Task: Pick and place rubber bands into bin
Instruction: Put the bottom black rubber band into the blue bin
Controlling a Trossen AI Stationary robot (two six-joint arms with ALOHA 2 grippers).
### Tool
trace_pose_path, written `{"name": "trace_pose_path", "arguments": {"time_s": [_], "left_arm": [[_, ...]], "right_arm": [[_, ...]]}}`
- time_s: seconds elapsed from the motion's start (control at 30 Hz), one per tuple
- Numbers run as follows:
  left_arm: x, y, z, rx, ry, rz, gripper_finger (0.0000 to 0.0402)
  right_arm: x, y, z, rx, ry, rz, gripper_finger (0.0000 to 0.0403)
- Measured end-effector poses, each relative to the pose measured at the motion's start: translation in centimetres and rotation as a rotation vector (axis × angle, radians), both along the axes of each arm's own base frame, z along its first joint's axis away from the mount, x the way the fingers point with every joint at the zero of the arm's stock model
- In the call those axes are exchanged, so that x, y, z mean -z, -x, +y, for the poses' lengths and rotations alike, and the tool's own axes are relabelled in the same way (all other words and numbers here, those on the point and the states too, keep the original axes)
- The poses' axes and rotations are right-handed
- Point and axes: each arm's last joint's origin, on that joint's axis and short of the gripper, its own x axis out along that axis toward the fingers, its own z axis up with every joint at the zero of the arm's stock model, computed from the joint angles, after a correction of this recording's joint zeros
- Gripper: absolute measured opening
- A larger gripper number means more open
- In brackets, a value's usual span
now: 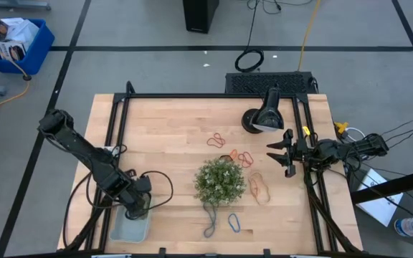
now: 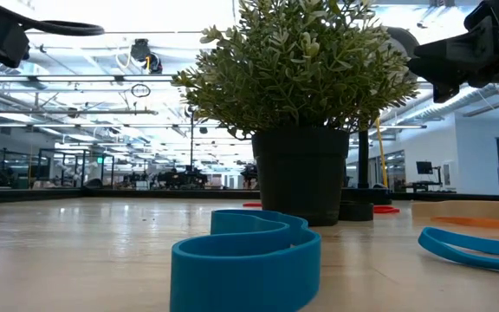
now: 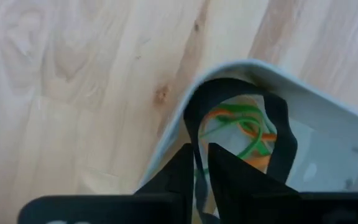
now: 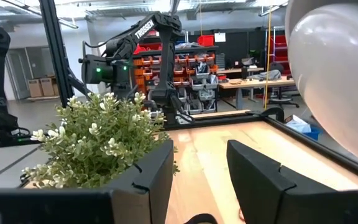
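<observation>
My left gripper [image 1: 138, 207] is over the pale light-blue bin [image 1: 124, 231] at the table's near left, slightly open above a dark rubber band [image 3: 279, 127]. Orange and green bands [image 3: 244, 127] lie in the bin. My right gripper [image 1: 281, 153] is open and empty above the table's right side, right of the potted plant [image 1: 220, 180]. Loose bands lie flat around the plant: orange-red ones [image 1: 244, 158], a tan one [image 1: 259, 186], a dark grey-green one [image 1: 211, 213] and a blue one [image 1: 234, 223]. My left gripper's two fingers [image 3: 185, 168] stand apart, and one spot of the dark band's loop [image 3: 196, 144] shows through the gap. The fingers point down over the bin's corner. The rest of the loop stands open beyond the fingertips, over the bands in the bin.
A black lamp-like stand [image 1: 262, 116] is at the far right of the table, close to my right gripper. Black frame rails [image 1: 192, 95] run along the table's far and side edges. Bare wood lies between the bin and the plant.
</observation>
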Motion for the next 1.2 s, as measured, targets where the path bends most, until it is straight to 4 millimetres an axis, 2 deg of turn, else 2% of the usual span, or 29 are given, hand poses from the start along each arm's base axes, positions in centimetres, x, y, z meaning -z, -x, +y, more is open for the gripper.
{"name": "trace_pose_path", "arguments": {"time_s": [0.13,0.43,0.7,1.03,1.1,1.2], "left_arm": [[-0.01,0.05,-0.06,0.053,0.011,0.011,0.0061],[-0.10,-0.39,-0.22,0.038,0.039,-0.025,0.0062],[-0.11,-0.44,-0.12,0.016,0.013,-0.047,0.0063],[-0.14,-0.54,-0.18,-0.141,0.046,-0.042,0.0063],[-0.21,-0.73,-0.38,-0.129,0.069,-0.059,0.0063],[-0.27,-0.83,-0.51,-0.004,0.072,-0.073,0.0063]], "right_arm": [[0.00,0.00,0.00,0.007,0.061,0.005,0.0146],[0.03,0.00,0.00,0.026,0.217,0.022,0.0146],[0.21,-0.02,-0.01,0.028,0.210,0.040,0.0146],[0.23,-0.01,-0.15,0.070,0.173,0.044,0.0146],[0.38,-0.02,-0.14,0.072,0.200,0.062,0.0146],[0.53,-0.04,-0.13,0.069,0.217,0.079,0.0146]]}}
